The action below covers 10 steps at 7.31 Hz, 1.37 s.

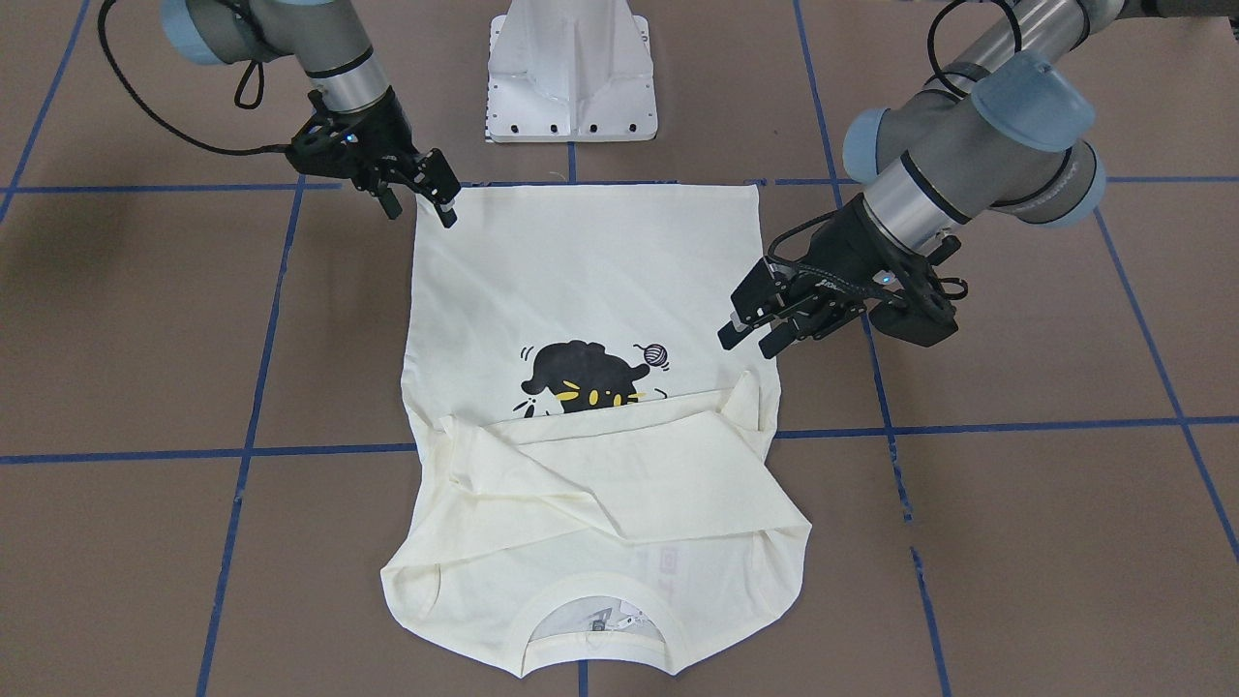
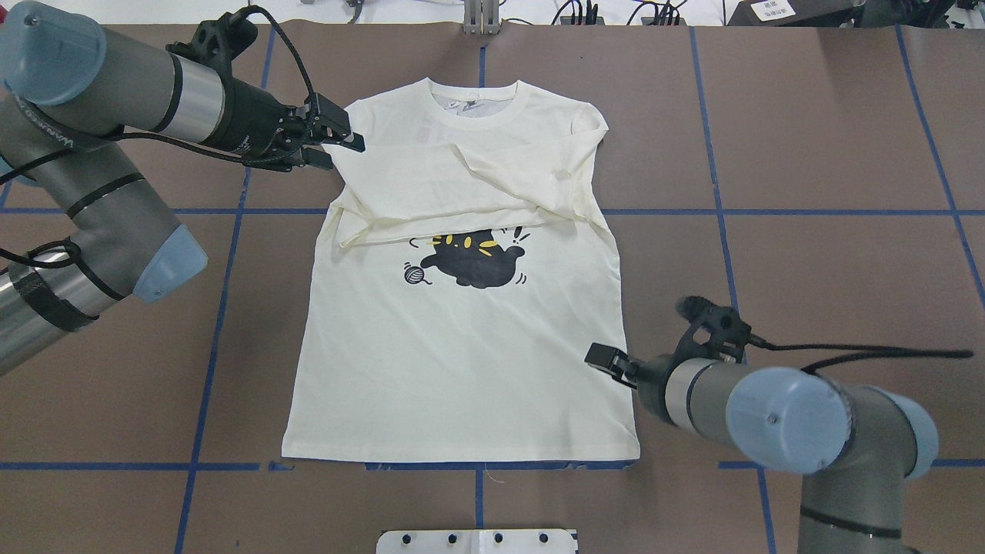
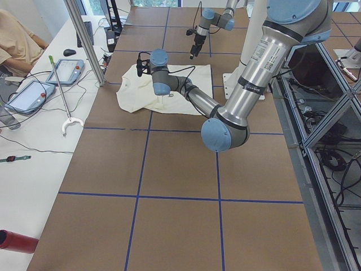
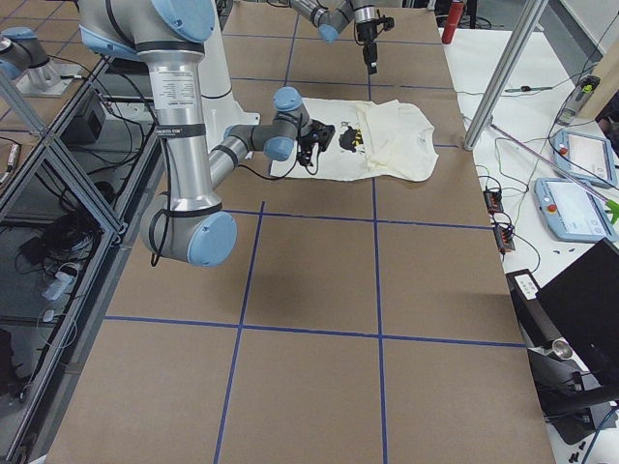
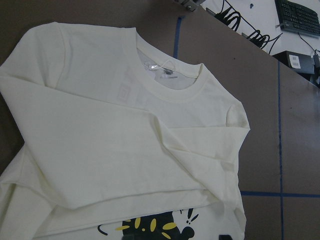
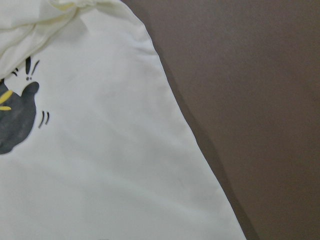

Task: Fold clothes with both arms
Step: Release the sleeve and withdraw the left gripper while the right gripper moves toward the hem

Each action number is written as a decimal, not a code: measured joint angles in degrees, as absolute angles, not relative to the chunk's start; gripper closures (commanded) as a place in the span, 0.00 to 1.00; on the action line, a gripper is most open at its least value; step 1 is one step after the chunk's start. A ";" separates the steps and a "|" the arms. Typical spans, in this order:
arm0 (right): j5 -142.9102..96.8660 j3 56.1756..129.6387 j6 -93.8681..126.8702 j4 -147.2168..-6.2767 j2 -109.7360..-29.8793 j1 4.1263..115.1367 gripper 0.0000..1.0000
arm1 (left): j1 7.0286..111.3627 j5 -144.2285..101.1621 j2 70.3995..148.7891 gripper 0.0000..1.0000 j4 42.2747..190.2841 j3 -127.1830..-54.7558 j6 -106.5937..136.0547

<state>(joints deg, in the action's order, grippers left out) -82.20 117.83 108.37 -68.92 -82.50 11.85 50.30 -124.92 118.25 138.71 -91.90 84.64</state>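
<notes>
The cream shirt (image 2: pixel 462 369) lies flat on the brown table, collar (image 5: pixel 175 87) away from the robot and hem toward it. Both sleeves (image 1: pixel 619 465) are folded across the chest and cover the top of the black cat print (image 2: pixel 471 263). No lettering shows. My left gripper (image 2: pixel 335 148) hovers open at the shirt's left shoulder, holding nothing; in the front view the left gripper (image 1: pixel 755 337) sits over the cloth's edge. My right gripper (image 1: pixel 421 205) stands open over the hem corner, also empty. The right wrist view shows the shirt's side edge (image 6: pixel 170 100) and bare table.
The white pedestal base (image 1: pixel 571 73) stands behind the hem at the robot's side. Blue tape lines (image 2: pixel 716 211) cross the brown table (image 2: pixel 808 138). In the exterior left view a person (image 3: pixel 17 42) sits at a side bench with tablets (image 3: pixel 70 70) and cables.
</notes>
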 measured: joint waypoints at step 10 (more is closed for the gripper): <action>-74.83 117.35 114.61 -74.79 -84.29 3.39 1.00 | 50.54 -124.65 115.78 0.32 138.62 -94.83 84.99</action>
